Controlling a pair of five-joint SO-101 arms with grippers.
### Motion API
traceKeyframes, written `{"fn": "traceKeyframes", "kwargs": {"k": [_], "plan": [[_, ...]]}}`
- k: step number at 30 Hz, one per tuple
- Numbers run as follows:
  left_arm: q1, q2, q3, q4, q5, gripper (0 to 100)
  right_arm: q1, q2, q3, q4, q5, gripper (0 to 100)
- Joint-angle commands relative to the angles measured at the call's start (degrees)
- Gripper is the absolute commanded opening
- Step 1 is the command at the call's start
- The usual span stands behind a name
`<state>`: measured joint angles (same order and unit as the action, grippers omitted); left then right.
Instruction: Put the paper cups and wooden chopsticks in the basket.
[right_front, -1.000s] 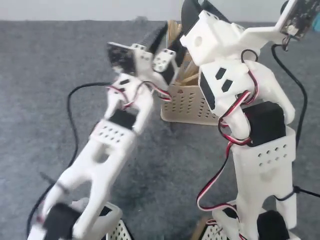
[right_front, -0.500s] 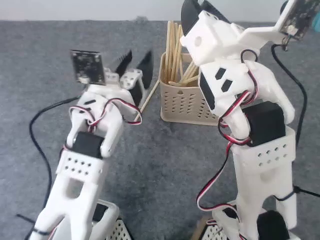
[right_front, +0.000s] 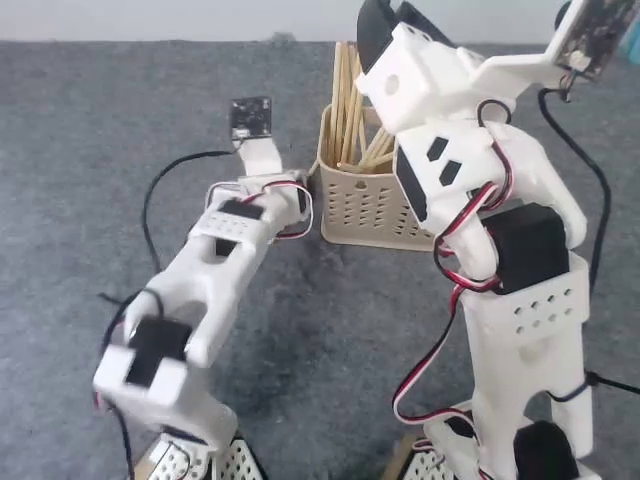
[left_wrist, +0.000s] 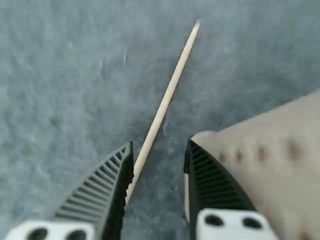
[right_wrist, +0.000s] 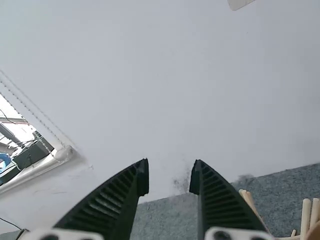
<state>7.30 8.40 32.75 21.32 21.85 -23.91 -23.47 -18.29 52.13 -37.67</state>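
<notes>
Wooden chopstick lay flat on the grey mat just beside the basket, its long axis running out from between the fingers of the left gripper, far tip pointing away from them. Those fingers stood apart astride it, clamping nothing, one close beside the stick. The right gripper, raised toward the wall, was slightly parted and empty.

Basket: beige, patterned with rows of small holes. Chopsticks in the basket and single chopstick beside it: pale wood. Desk: mottled grey. Left claw and right claw: black, ribbed. Left arm and right arm: white.
</notes>
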Motion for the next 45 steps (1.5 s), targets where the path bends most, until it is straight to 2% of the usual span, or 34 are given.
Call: {"fn": "traceKeyframes", "kwargs": {"k": [1,7,10,16,21,26,31,42,45], "plan": [[0.5,4.7,-5.5,-1.7,0.6,16,-0.2,-0.8,-0.2,0.0,-0.3,14.0],[0.4,9.6,-11.6,2.3,-2.5,6,-0.3,-0.9,-0.2,0.0,-0.3,14.0],[0.6,13.2,-16.9,7.0,-3.6,5,-0.5,-0.9,-0.2,0.0,-0.3,14.0],[0.4,22.0,-30.2,18.2,-3.6,13,-0.7,-0.9,-0.2,0.0,-0.3,14.0],[0.4,26.1,-37.1,24.1,-3.7,22,-0.7,-0.9,-0.2,0.0,-0.3,14.0],[0.4,26.4,-37.6,24.5,-3.7,18,-0.7,-0.9,-0.2,0.0,-0.3,14.0],[0.3,26.9,-38.3,24.3,-3.8,0,-0.7,-0.9,-0.2,0.1,-0.3,14.0],[-0.1,27.1,-38.5,24.6,-3.4,1,-0.6,-0.9,-0.2,0.1,-0.3,14.0],[-2.4,25.2,-39.0,24.6,-2.8,1,-0.5,-0.9,-0.2,0.1,-0.3,14.0]]}}
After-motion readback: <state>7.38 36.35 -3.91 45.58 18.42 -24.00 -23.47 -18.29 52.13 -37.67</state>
